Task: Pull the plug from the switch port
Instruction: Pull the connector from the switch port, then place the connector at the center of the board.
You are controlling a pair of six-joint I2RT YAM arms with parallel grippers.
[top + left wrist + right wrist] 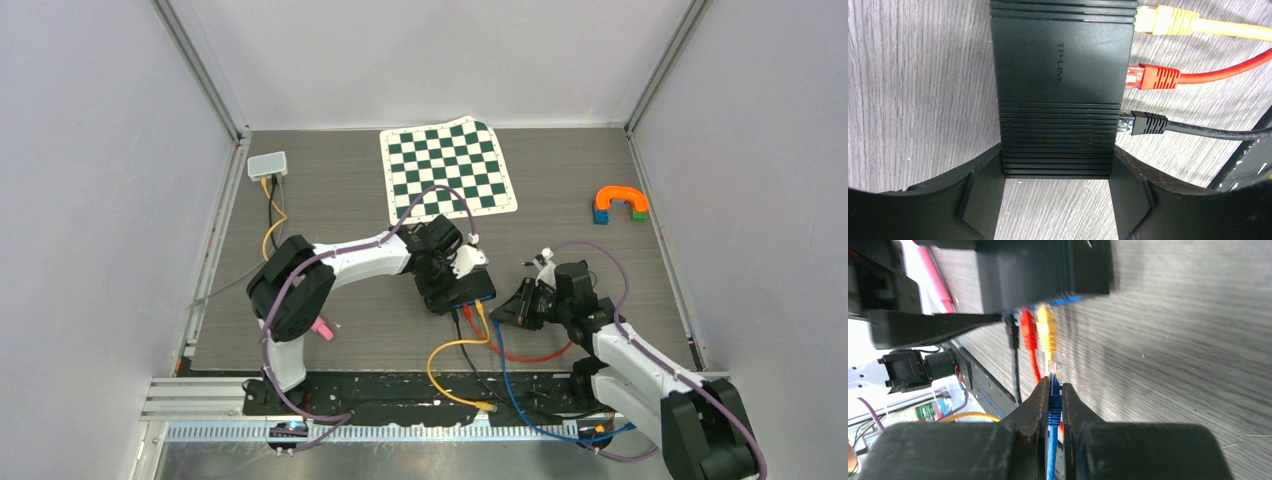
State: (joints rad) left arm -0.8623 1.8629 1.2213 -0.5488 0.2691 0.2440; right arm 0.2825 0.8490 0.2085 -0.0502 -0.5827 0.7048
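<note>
Already the blue plug (1054, 390) looks free of the switch (1058, 75), pinched between the right fingers (1040, 405) just short of its ports, so little seems left; the left wrist view misses it, showing instead the left fingers (980, 195) clamping the switch, with yellow plug (1168, 20), red plug (1158, 76) and black plug (1148, 124) seated.

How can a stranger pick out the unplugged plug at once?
Find the black switch at centre. The yellow plug, red plug and black plug sit in its ports; only the blue plug is out, pinched in the right gripper.
</note>
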